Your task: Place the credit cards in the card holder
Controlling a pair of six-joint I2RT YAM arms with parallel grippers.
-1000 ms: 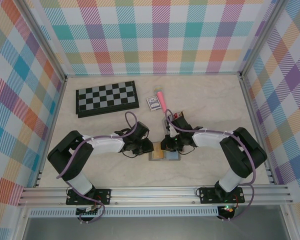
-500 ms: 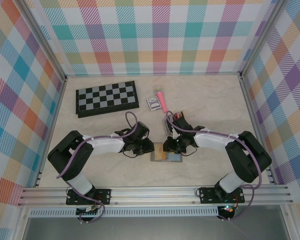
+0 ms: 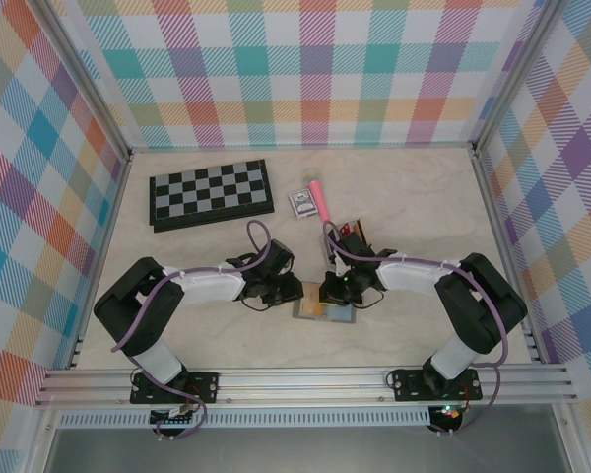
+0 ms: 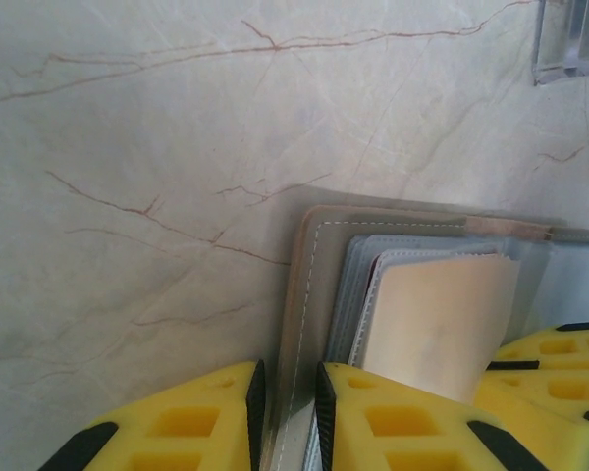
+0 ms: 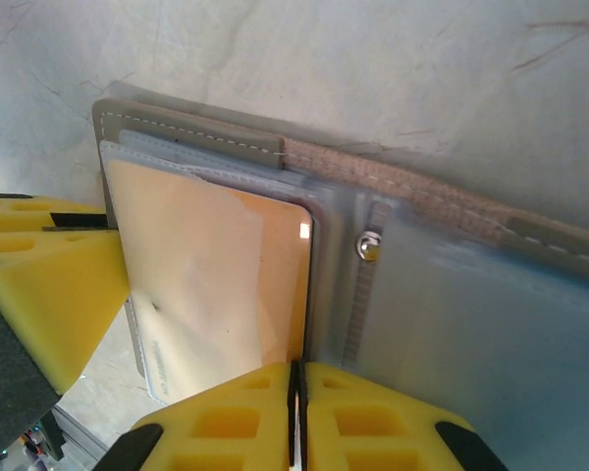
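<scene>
Holder point(image 3: 340, 314) lies open at the counter's point(image 4: 128, 128) 6 o'clock. Left gripper point(image 4: 287, 392) jaws are part open around its 9 o'clock edge, likely to steady it. Right gripper point(image 5: 294, 392) jaws are together, seemingly pinching the card point(image 5: 216, 275) to slide it in.

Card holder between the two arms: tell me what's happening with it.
Both arms are working on the open grey-brown card holder. The left claw is part open around the edge of its cover. The right claw is closed, its tips at the edge of a tan-yellow credit card that appears partly tucked into a clear sleeve. Whether it actually pinches the card is unclear. The card is not fully in yet.
</scene>
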